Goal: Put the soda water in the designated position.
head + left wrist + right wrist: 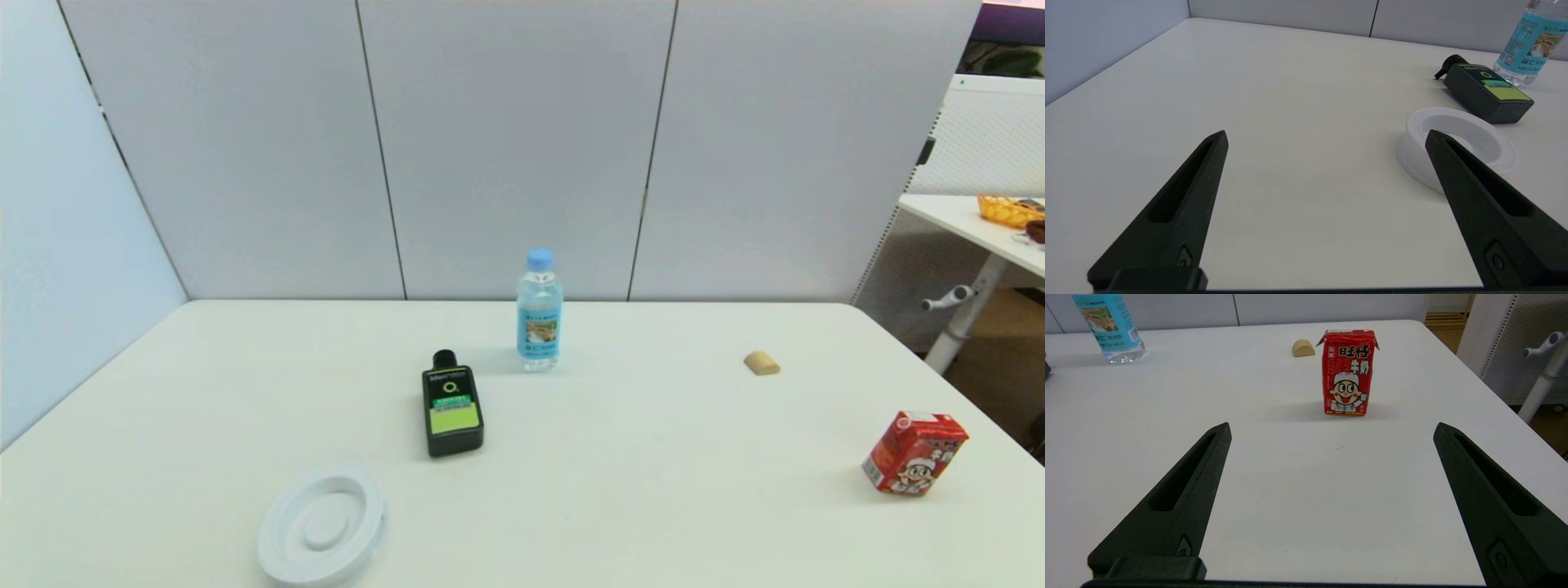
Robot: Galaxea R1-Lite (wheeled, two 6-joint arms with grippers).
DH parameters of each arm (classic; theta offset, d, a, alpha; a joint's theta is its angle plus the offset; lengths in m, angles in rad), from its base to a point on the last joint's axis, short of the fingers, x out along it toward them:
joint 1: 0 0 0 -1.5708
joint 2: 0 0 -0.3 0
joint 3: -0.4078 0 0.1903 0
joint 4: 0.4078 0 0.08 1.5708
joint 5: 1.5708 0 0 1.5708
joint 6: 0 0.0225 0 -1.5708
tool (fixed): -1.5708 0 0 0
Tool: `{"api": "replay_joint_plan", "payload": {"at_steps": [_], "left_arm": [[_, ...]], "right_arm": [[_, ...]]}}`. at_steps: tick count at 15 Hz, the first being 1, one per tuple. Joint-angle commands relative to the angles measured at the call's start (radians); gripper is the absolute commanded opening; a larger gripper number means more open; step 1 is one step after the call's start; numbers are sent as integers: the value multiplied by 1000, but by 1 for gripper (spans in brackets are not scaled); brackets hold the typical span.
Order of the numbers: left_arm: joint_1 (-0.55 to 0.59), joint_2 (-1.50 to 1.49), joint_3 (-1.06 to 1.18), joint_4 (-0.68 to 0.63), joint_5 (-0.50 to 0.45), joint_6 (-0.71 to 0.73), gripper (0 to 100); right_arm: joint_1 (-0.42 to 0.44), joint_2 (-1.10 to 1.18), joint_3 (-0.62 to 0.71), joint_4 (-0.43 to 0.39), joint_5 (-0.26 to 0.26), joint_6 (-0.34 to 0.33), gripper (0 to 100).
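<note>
The soda water (539, 314) stands upright near the middle of the table's far side, a clear bottle with a light blue cap and label; it also shows in the left wrist view (1530, 43) and the right wrist view (1111, 327). A white round ringed holder (322, 524) lies near the front left, also in the left wrist view (1457, 145). Both arms are out of the head view. My left gripper (1327, 136) hangs open over bare table, short of the holder. My right gripper (1331, 428) is open, empty, some way before the red carton.
A flat black bottle with a green label (451, 406) lies between the soda water and the holder. A red milk carton (914, 452) stands at the right, a small tan block (762, 363) farther back. Grey partition walls close the table's back and left.
</note>
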Motion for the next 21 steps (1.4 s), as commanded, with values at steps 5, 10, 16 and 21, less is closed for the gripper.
{"api": "replay_joint_plan", "payload": {"at_steps": [5, 10, 16, 21], "left_arm": [[-7, 277, -274, 4, 0, 6, 100], [-18, 550, -532, 8, -53, 10, 100], [-249, 733, -673, 14, -64, 65, 100], [-369, 935, -807, 22, -21, 52, 100]], "right_arm": [[0, -1, 1, 0, 0, 0, 100], [0, -1, 0, 0, 0, 0, 100], [0, 1, 0, 0, 0, 0, 100], [0, -1, 0, 0, 0, 0, 100]]}}
